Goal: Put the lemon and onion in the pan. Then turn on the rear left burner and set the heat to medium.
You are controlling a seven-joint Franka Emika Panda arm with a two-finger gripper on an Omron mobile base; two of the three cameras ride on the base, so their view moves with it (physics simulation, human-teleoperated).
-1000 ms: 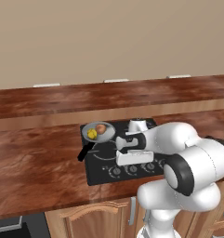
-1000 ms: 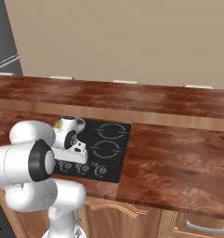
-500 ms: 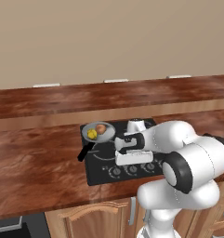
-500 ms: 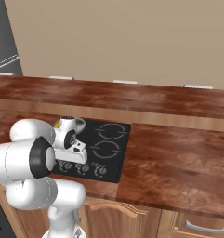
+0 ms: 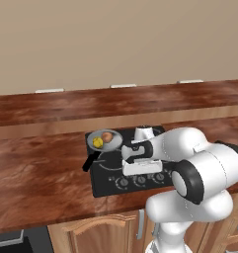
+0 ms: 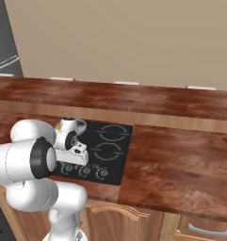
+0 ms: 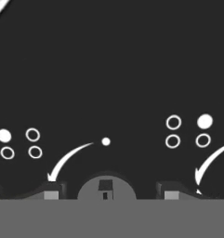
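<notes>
The grey pan [image 5: 91, 136] sits on the rear left burner of the black cooktop [image 5: 157, 132], its black handle [image 5: 91, 162] pointing to the front left. The yellow lemon [image 5: 98, 143] and the orange-brown onion [image 5: 107, 137] lie side by side inside it. My gripper [image 5: 140, 173] points down at the knob row at the cooktop's front edge, to the right of the pan. In the hand view a round knob [image 7: 105, 185] stands between my fingertips [image 7: 51, 191], with a gap on each side. The gripper [image 7: 111, 193] is open and holds nothing.
Several knobs [image 6: 85, 170] line the front of the cooktop [image 6: 112, 155], with white burner markings printed above them [image 7: 187, 131]. Brown wooden counter [image 6: 181, 155] spreads to both sides, with a raised ledge behind. Cabinet doors [image 5: 91, 234] lie below.
My hand has shifted slightly to the left. Pan, lemon and onion have not moved.
</notes>
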